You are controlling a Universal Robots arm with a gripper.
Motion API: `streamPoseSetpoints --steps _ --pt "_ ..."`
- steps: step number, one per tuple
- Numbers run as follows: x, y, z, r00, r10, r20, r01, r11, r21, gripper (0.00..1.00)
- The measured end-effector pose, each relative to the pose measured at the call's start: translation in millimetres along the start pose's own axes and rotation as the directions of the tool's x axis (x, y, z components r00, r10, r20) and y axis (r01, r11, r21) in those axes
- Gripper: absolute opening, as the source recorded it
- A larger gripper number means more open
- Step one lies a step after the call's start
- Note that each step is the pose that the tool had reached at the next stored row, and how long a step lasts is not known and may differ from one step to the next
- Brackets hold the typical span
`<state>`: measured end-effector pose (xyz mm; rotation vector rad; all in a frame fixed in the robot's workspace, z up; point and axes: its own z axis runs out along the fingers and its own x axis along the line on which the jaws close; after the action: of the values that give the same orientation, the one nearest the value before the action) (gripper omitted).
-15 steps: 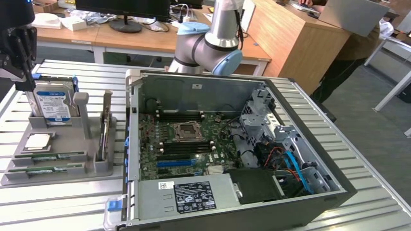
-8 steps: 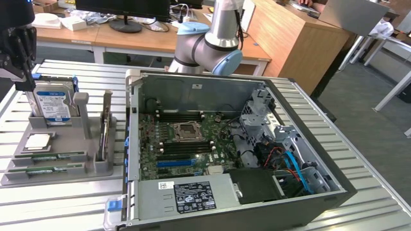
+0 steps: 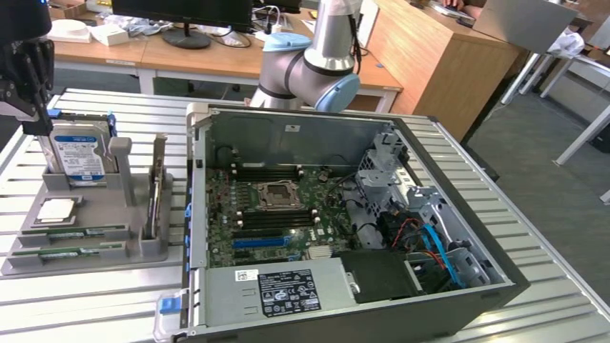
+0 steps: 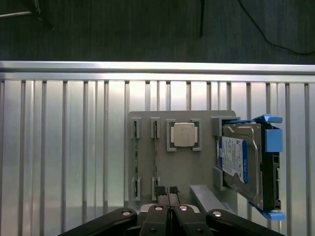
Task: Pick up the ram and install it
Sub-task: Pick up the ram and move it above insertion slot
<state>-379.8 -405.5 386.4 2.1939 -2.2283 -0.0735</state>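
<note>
**Evidently untouched: the long green ram stick (image 3: 71, 232) waits in its grey plastic holder (image 3: 96, 266)**

The ram is a narrow green circuit board with small dark chips. It sits on its long edge in the holder's clips, at the end nearest the exterior view's bottom left, with a second stick (image 3: 59, 251) just beside it. Standing it this way probably offers its thin top edge to a grasp from above; in the wrist view it shows as a fine line (image 4: 156, 157).

The dark two-fingered gripper (image 3: 36, 125) hangs over the holder with its fingers drawn together and nothing between them (image 4: 166, 192), clear of every part.

The holder rests on the slatted aluminium worktop (image 3: 96, 314) and also keeps a square silver processor (image 3: 56, 209) lying flat and a blue-labelled hard drive (image 3: 76, 153) upright in blue rails.

To the exterior view's right lies the open black computer case (image 3: 286, 139), its green motherboard (image 3: 224, 207) facing up so that the dark memory slots can be reached from above.

The hard drive's label, the processor's engraving and the white-and-black sticker on the silver power supply (image 3: 288, 291) all carry print, but none of it is legible.
</note>
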Motion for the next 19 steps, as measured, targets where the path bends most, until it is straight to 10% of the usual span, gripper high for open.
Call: streamPoseSetpoints --steps 2,3,19 --pt "0.0 0.0 0.0 1.0000 0.000 0.0000 0.000 1.0000 0.0000 0.11" --pt "0.0 0.0 0.0 1.0000 0.000 0.0000 0.000 1.0000 0.0000 0.30" --pt "0.4 -0.8 18.2 1.0000 0.000 0.0001 0.000 1.0000 0.0003 0.30"
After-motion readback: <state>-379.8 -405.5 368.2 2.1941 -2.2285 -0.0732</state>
